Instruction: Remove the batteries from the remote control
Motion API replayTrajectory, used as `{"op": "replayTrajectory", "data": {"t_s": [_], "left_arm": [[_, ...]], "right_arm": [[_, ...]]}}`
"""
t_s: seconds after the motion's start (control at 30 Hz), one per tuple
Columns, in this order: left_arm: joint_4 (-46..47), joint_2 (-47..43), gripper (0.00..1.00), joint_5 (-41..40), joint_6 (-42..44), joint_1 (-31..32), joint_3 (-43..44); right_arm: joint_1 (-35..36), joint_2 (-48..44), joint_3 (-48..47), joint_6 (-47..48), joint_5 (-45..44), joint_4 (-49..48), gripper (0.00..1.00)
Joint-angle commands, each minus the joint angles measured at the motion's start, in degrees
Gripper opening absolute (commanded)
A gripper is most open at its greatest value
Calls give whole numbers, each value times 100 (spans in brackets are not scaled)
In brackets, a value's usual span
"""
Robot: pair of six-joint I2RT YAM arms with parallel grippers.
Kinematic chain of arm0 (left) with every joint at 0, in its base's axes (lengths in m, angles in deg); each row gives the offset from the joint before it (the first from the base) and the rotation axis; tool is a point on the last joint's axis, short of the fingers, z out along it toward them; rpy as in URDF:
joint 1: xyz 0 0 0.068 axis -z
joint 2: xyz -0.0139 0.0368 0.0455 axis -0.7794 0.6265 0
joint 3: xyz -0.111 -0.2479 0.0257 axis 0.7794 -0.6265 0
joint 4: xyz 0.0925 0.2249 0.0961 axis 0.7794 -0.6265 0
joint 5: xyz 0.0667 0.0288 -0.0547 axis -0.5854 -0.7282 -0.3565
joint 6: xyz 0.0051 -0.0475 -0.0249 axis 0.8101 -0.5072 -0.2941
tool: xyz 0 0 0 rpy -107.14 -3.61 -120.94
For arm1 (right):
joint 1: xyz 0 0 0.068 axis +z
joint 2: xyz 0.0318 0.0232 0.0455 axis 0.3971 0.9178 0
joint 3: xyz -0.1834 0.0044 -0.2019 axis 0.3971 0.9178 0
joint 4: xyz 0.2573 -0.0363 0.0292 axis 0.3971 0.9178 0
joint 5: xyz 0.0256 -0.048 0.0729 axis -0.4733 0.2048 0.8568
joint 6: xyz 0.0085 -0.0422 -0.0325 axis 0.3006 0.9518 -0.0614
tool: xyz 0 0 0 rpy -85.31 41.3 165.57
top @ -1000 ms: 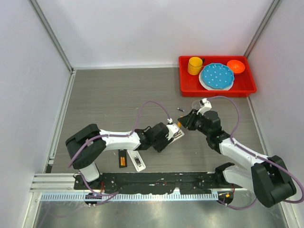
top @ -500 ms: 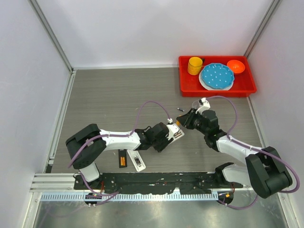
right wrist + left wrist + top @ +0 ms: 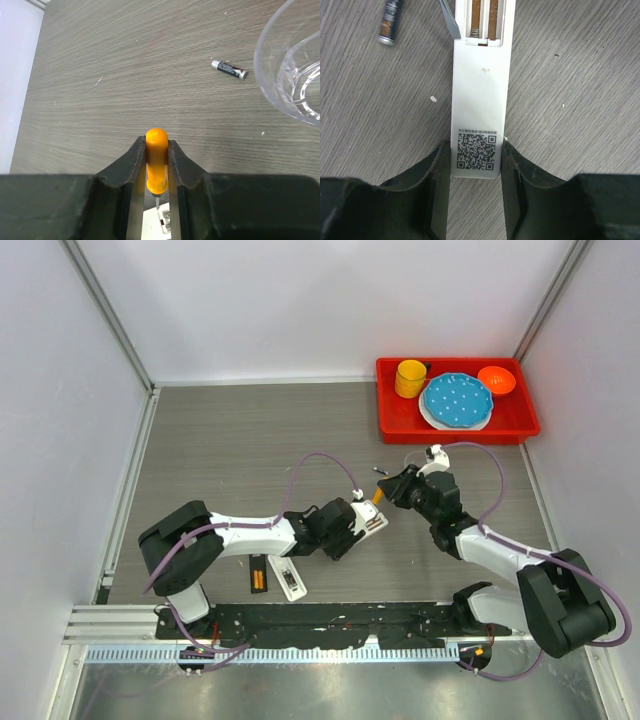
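While remote (image 3: 480,90) steady — screwdriver (image 3: 156,160) slightly farther back.

Only one clear mark for me: a black QR code (image 3: 477,151) on the back of the white remote control (image 3: 480,85), at its near end in the left wrist view. A thin line of tiny print sits just above the code, too small to read. The code itself I can't decode by eye.

The loose battery (image 3: 390,22) on the worktop beside the remote has a dark wrapper with pale lettering. It is blurred, so no brand is legible. In the right wrist view it (image 3: 229,69) shows a dark label with unreadable print.

In the top view I can read nothing.
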State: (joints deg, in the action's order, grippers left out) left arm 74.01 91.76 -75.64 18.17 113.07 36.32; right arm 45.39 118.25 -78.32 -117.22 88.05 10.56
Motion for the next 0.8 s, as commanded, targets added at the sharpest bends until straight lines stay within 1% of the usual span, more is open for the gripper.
{"op": "replayTrajectory", "data": {"t_s": [0.0, 0.23, 0.43, 0.63, 0.73, 0.77], "left_arm": [[-346, 242, 0, 127, -23, 27, -124], [-346, 242, 0, 135, -23, 27, -124], [-294, 145, 0, 100, -23, 27, -168], [-223, 57, 0, 3, -14, 27, -247], [-205, 83, 0, -14, -23, 27, -229], [-197, 118, 0, -32, -23, 27, -221]], "right_arm": [[6, -217, -144, -3, -392, -123, 1], [6, -279, -153, -30, -295, -124, 1], [6, -542, -162, 58, -234, -10, 1], [-3, -1270, -267, 426, -286, 649, 1], [-3, -1727, -355, 672, -418, 1158, 1], [6, -1869, -390, 699, -470, 1508, 1]]}}
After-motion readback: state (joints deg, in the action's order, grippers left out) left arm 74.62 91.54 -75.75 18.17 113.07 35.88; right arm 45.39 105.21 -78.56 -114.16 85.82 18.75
